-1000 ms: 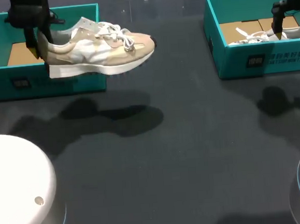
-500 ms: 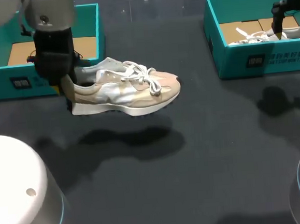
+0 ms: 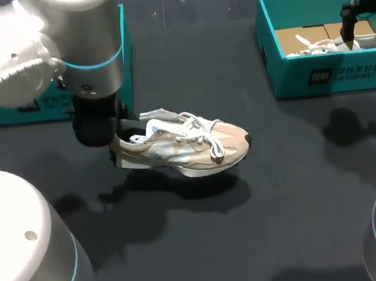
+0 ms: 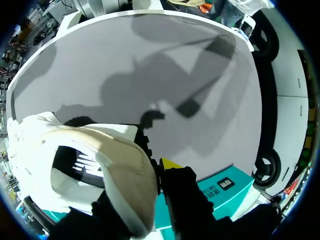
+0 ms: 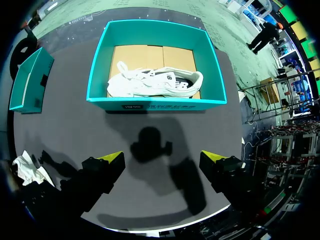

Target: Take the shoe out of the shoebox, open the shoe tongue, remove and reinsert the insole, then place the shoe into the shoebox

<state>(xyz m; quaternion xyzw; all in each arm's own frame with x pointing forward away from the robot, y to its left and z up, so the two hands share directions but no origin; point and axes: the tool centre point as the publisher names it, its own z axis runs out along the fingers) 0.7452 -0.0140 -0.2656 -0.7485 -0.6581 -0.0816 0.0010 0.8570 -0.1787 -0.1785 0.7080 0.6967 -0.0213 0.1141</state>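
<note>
Nearest, left of centre over the table [image 3: 278, 205]: beige shoe [image 3: 188, 147], sole down, toe toward the right side, laces [image 3: 200, 128] tied across the tongue. Held by the heel in the left gripper [image 4: 156, 172] — one yellow tip visible against the outside of the heel, the other finger hidden by the shoe, grip judged clamped on the heel collar. Appears to hang well above the surface, with a shadow beneath; sole not touching the table. Farther back, at the far left edge: left shoebox [image 3: 22, 106], largely hidden behind the left arm, contents not visible. At the far right edge: right shoebox [image 3: 339, 73], with a white shoe [image 3: 317, 47] lying in it. Above that box: right gripper [image 5: 162, 159], fingers spread wide apart, holding nothing. Progress, judged from the layout: first step — removal from the box — done for the beige shoe. Outstanding: setting down, opening the tongue, pulling out and refitting the insole, returning the shoe to the shoebox. White shoe not yet taken out
</note>
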